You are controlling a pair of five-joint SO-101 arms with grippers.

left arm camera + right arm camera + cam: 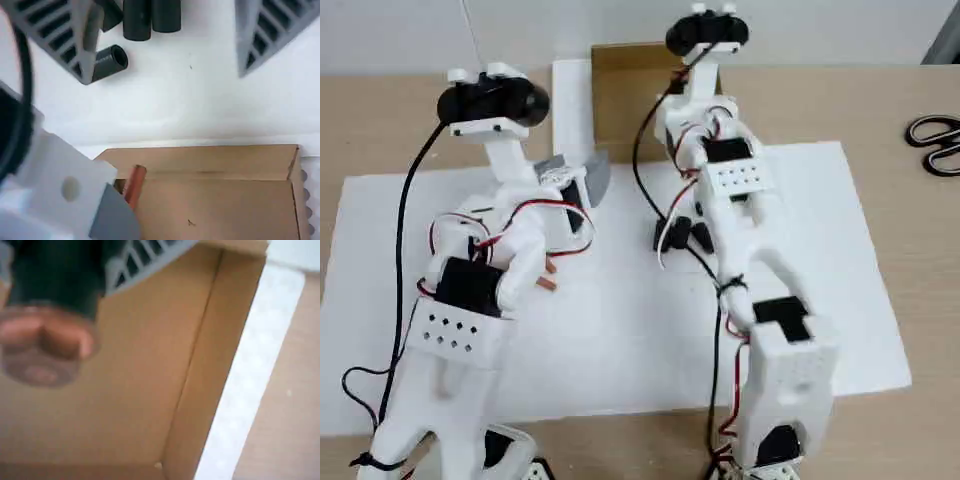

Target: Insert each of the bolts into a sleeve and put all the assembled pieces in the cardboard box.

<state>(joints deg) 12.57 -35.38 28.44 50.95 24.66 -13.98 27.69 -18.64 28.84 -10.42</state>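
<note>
**Watch the drop into the box**

Your right hand point(60, 275) is clenched on an assembled piece point(47, 335), a dark sleeve with a copper bolt in it, held over the open cardboard box point(210, 365). If the bolt sits loosely, letting go from this height could shake it out of the sleeve. The piece also looks close to the box wall, so it might clip the wall and tip.

Your left hand point(165, 75) is released, jaws spread above the white surface point(200, 110). One jaw is just beside a loose sleeve point(110, 61), and a careless descent could send it rolling. Two spare bolts point(548, 282) lie near that arm.

The held piece is blurred, so you cannot tell how deep the bolt sits. More sleeves point(150, 17) are cut off at the edge, which leaves their count uncertain. Part of the box floor is hidden.
</note>
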